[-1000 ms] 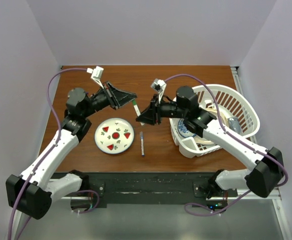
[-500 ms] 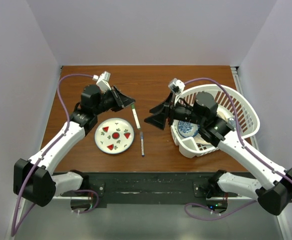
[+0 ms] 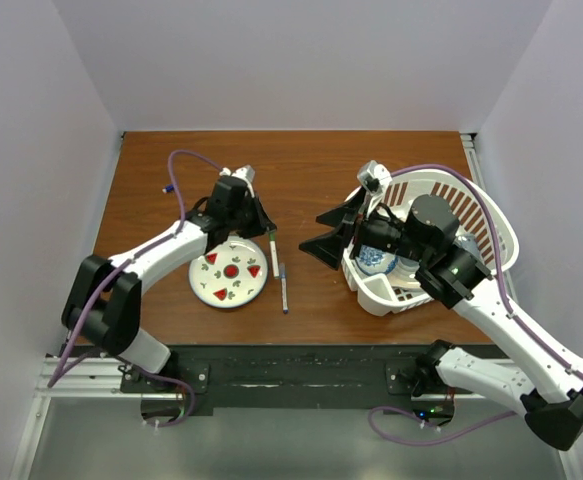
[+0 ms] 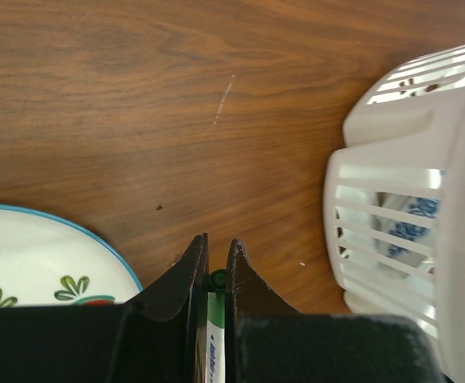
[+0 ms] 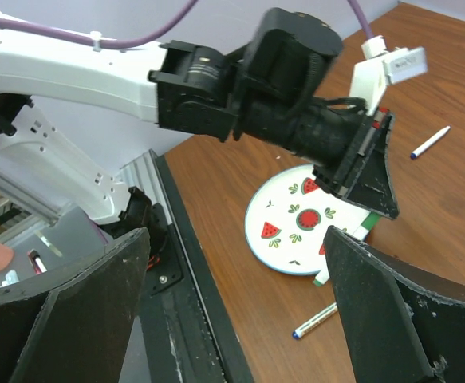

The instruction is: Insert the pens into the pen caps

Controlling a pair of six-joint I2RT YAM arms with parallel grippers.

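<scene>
Left wrist view shows a white pen (image 4: 214, 339) clamped between the closed jaws of the left gripper (image 4: 216, 243). Its green end (image 4: 216, 279) just peeps past them, above the table (image 4: 176, 96) and beside the plate (image 4: 96, 239).

The grip looks narrow, so I'd worry that the pen swivels or slips. If it drops, it could roll onto the second pen (image 3: 284, 288) lying close by.

The right gripper (image 3: 333, 232) stands wide apart and empty, near the basket (image 3: 496, 225), and a careless swing might catch the basket's wall.

I can't tell whether that green end is a seated cap or a bare tip. I can't pick out any loose caps, and the gripper's own body cuts off most of the barrel.
</scene>
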